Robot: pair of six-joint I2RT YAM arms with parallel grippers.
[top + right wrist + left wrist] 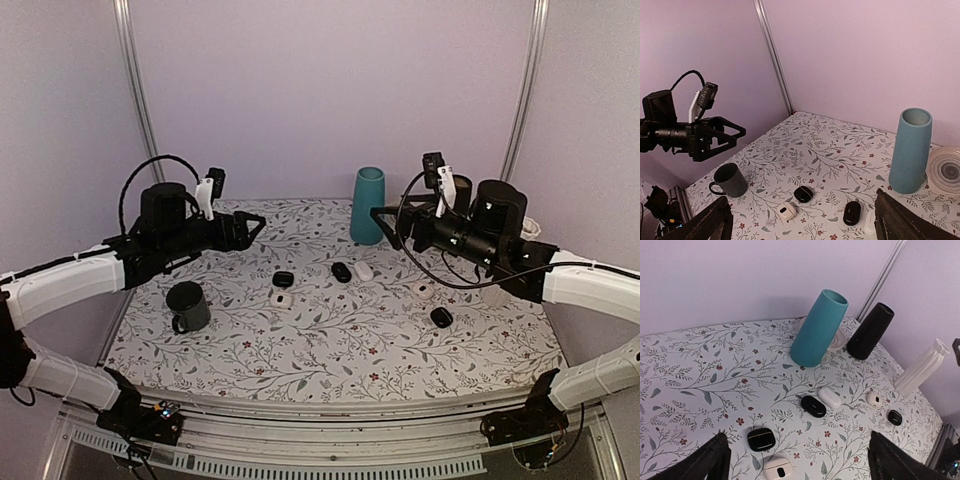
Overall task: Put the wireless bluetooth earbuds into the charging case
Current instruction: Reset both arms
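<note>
The charging case [281, 298] lies on the table just right of the dark mug [187, 306], below the left gripper [255, 228], which looks the nearer. It and the right gripper [385, 225] hang spread wide and empty. The case's long axis runs side to side.

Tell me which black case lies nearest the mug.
The leftmost black case; the other two black cases sit farther right, away from the mug.

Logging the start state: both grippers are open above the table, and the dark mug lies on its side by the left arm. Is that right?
Not quite. The dark mug stands upright with its mouth up, as the top external view shows. The rest holds: the left gripper and the right gripper are both open above the table.
</note>
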